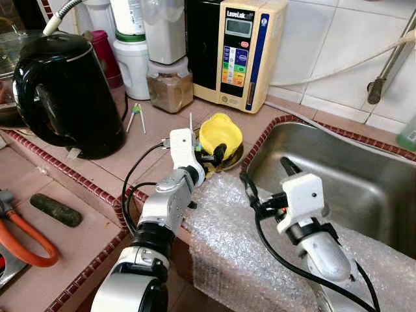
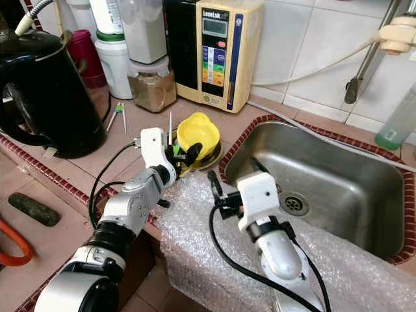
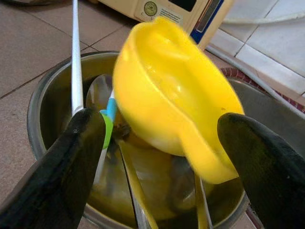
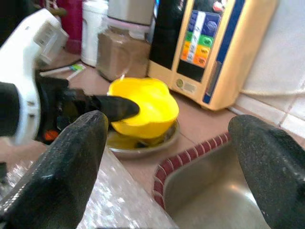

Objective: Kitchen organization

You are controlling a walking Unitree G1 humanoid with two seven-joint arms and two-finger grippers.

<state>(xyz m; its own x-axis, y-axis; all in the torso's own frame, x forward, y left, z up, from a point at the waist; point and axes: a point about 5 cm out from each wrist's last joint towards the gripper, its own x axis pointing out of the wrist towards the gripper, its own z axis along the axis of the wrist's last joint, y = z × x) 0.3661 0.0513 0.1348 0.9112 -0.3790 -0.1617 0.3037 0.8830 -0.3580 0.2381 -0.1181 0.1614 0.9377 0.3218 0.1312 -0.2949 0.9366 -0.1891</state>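
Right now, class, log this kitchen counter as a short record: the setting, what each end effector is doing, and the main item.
Setting: tiled counter beside a steel sink
Main item: yellow plastic cup, tilted in a steel bowl with utensils
Left end effector: open, fingers either side of the cup
Right end effector: open, over bubble wrap at the sink edge
Nearby: black kettle

On the counter (image 1: 149,146) before me, a bowl (image 3: 45,102) holding a scoop (image 1: 220,132) sits just left of the sink (image 1: 364,188). Behind it stands a water ionizer (image 1: 237,49), with jars (image 1: 170,84) and a kettle (image 1: 65,91) further left.
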